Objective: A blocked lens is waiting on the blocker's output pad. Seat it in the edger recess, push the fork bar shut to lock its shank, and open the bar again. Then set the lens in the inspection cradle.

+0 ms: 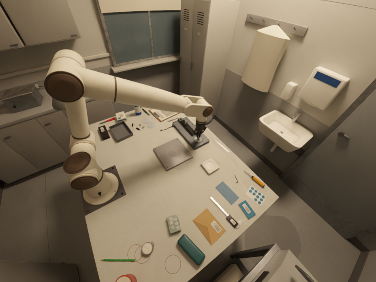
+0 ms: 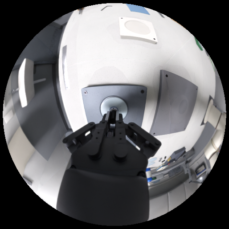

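The shank of the blocked lens (image 2: pixel 113 107) is mostly hidden between the fingers of my gripper (image 2: pixel 113 113), which I have closed on it. The pale round lens (image 1: pixel 198 139) sits in the recess at the near end of the dark edger plate (image 1: pixel 190 132). The fork bar (image 1: pixel 186 125) lies on the plate behind my gripper (image 1: pixel 198 135), and I cannot tell how it stands. The grey output pad (image 1: pixel 172 153) lies empty to the left of the edger. The white inspection cradle (image 1: pixel 210 165), with its round dish, sits nearer on the table and holds nothing.
My arm (image 1: pixel 130 94) reaches across the table from its base (image 1: pixel 100 188) on the left. A dark tray (image 1: pixel 121 131) and small items lie at the far end. An envelope (image 1: pixel 209 225), teal case (image 1: pixel 191 249), ruler and cards cover the near end. The table's right edge runs close beside the edger.
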`<action>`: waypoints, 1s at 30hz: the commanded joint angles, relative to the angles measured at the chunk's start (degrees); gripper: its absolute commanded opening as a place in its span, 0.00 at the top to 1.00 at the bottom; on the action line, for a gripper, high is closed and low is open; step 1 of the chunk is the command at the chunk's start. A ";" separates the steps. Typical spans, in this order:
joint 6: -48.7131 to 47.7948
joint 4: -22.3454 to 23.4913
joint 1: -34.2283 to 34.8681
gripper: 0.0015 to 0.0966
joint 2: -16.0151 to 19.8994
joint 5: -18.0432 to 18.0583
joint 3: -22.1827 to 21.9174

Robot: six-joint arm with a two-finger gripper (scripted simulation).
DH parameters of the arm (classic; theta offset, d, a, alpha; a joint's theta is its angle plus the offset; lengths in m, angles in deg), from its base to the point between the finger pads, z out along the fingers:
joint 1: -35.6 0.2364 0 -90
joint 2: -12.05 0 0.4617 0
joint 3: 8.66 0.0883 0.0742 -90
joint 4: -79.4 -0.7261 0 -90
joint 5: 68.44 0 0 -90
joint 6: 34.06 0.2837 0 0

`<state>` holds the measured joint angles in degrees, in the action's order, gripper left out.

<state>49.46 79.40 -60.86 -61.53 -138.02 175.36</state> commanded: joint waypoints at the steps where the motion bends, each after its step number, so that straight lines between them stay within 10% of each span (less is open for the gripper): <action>1: 0.00 0.00 0.00 0.93 -0.12 -0.07 -0.10; 30: 0.00 0.00 0.00 0.93 -1.07 -1.41 -0.50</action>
<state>49.46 79.40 -60.86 -62.51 -139.43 174.97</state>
